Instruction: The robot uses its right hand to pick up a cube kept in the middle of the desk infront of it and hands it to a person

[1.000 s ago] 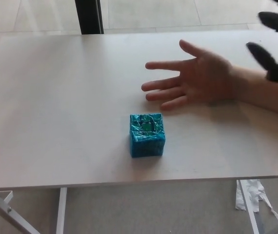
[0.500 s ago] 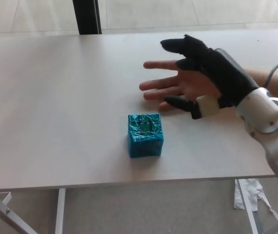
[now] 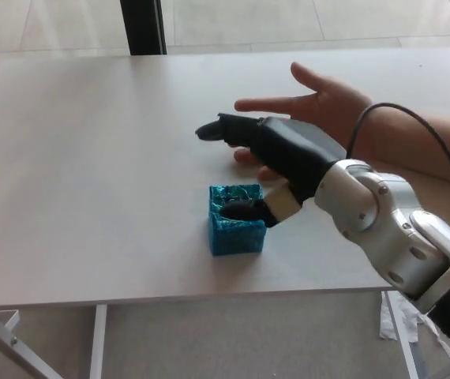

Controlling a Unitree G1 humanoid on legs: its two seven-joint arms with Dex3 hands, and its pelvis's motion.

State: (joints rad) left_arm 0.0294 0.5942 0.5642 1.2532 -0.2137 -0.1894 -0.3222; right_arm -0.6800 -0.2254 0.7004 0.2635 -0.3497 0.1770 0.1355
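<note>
**Right hand descending over the cube**

Compared with half a second ago, the right hand (image 3: 268, 170) is reaching lower and farther forward, now hovering spread and empty over the blue cube (image 3: 236, 229). Its thumb is covering part of the cube's top face; contact cannot be confirmed. Behind the hand, a person's open palm (image 3: 324, 106) is waiting, partly hidden by the black fingers (image 3: 217, 129). Bare desk (image 3: 91, 174) is lying to the hand's left; the near edge is running just below the cube.

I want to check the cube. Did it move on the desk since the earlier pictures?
No. The cube sits at the same spot relative to the desk's front edge; only the right hand has come over it.
</note>
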